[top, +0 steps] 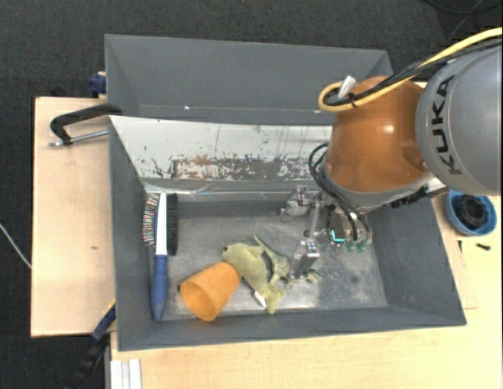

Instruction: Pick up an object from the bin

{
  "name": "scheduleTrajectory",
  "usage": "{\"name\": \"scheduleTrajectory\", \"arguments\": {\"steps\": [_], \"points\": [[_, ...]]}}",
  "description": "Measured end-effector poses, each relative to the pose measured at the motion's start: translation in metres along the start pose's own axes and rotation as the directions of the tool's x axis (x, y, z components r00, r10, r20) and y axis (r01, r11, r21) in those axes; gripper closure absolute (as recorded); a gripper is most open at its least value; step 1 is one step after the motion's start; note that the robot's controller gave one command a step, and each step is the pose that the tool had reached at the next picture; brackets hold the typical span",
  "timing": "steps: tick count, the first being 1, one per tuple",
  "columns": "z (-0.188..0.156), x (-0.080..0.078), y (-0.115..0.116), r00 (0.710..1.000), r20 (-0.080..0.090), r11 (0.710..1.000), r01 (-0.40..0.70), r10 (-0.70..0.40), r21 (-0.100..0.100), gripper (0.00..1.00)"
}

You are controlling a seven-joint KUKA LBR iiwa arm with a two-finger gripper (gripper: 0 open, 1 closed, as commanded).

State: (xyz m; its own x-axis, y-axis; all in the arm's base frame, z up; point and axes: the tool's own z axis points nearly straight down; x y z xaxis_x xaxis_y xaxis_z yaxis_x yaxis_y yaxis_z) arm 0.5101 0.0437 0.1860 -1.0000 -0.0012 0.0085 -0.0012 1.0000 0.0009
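We are seeing the gripper (304, 267) hanging low over the right edge of a crumpled olive-green cloth (253, 264) lying front-centre in the bin (235, 75), beside an orange cup (209, 291); we are not managing to tell whether the gripper is spread or closed.

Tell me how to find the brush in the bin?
Start at the grey metal bin and look along its left wall. The brush lies flat there, just left of the orange cup. It alone is long and thin, with a blue handle and dark bristles.
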Motion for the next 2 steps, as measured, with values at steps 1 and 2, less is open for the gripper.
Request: {"name": "scheduleTrajectory", "arguments": {"steps": [1,2], "points": [[0.115,0.001,-0.006,0.991,0.014,0.991,0.134,-0.134,0.002,0.00],[0.114,-0.026,-0.040,0.868,0.016,0.868,0.496,-0.496,0.006,0.00]]}}
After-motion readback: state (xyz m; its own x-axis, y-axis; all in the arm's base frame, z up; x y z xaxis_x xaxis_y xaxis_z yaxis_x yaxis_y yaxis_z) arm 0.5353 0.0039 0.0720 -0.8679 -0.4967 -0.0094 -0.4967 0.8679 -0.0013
